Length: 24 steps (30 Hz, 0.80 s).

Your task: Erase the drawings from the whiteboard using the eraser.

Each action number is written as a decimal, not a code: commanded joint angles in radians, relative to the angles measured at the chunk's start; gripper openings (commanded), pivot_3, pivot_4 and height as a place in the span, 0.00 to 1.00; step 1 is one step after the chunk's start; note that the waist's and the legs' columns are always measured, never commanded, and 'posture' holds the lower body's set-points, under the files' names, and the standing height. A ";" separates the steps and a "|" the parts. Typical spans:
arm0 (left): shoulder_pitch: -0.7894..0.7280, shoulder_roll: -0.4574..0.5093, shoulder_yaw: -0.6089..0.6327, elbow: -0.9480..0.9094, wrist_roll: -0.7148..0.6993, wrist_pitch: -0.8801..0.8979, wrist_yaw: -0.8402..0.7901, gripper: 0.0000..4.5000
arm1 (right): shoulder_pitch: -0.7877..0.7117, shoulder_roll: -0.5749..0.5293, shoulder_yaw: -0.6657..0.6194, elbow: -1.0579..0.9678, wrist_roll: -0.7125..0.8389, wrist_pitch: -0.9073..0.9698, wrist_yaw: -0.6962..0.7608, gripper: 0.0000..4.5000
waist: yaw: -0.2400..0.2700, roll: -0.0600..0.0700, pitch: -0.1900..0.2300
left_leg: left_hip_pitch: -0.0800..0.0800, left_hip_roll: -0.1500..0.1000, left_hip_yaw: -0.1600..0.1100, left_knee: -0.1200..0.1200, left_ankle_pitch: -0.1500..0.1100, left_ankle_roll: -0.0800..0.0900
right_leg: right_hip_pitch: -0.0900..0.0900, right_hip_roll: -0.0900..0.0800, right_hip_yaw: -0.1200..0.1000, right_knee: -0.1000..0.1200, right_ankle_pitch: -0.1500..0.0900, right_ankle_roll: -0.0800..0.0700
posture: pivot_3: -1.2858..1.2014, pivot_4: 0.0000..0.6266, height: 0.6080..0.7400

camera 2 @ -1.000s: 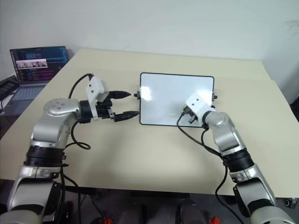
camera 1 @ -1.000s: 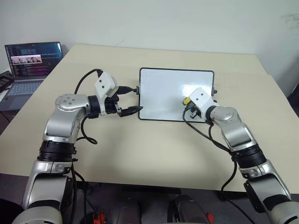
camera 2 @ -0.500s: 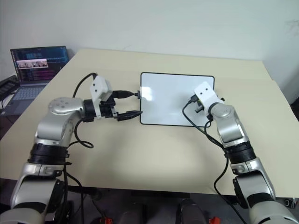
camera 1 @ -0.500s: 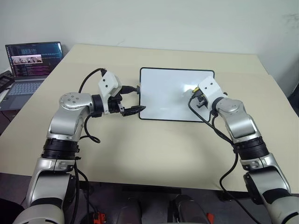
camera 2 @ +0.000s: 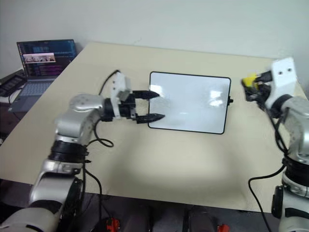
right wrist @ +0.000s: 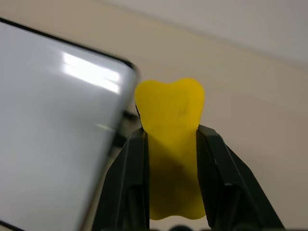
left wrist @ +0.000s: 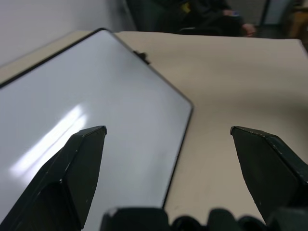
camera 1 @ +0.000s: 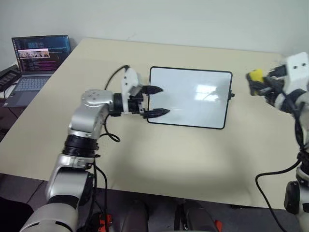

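Head view shows the whiteboard lying flat on the tan table, near its middle, its white face glossy with glare and no drawings to be made out on it. To the board's right and clear of it, the right gripper hangs above the table with the yellow eraser pinched between its black fingers; the right wrist view shows the two fingers pressed against the eraser's sides, its yellow end sticking out past the tips, with the board's right edge just beside it. At the board's left edge the left gripper points right with its fingers spread wide, one tip over the far part of the edge and one over the near corner; the left wrist view shows nothing between them. A laptop stands open at the table's far left.
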 commanded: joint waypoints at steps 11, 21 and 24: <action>0.061 -0.149 -0.132 -0.048 0.089 -0.108 0.069 1.00 | 0.088 -0.070 0.047 0.391 -0.030 -0.123 -0.040 0.22 | -0.033 0.004 0.000 | 0.005 0.000 0.005 -0.001 0.000 0.000 | 0.001 0.001 0.006 0.002 0.000 0.000 | 0.52 0.24 1.00; 0.083 -0.142 -0.129 -0.075 0.086 -0.088 0.076 1.00 | 0.035 -0.103 0.097 0.479 -0.019 -0.170 -0.028 0.29 | -0.026 0.004 0.000 | 0.006 0.000 0.005 -0.001 0.000 0.000 | 0.003 0.001 0.005 0.002 0.000 0.000 | 0.52 0.24 1.00; 0.083 -0.141 -0.129 -0.074 0.087 -0.086 0.075 1.00 | 0.034 -0.109 0.096 0.478 -0.016 -0.168 -0.018 0.29 | -0.026 0.004 0.000 | 0.006 0.000 0.005 -0.001 0.000 0.000 | 0.003 0.001 0.005 0.002 0.000 0.000 | 0.52 0.24 1.00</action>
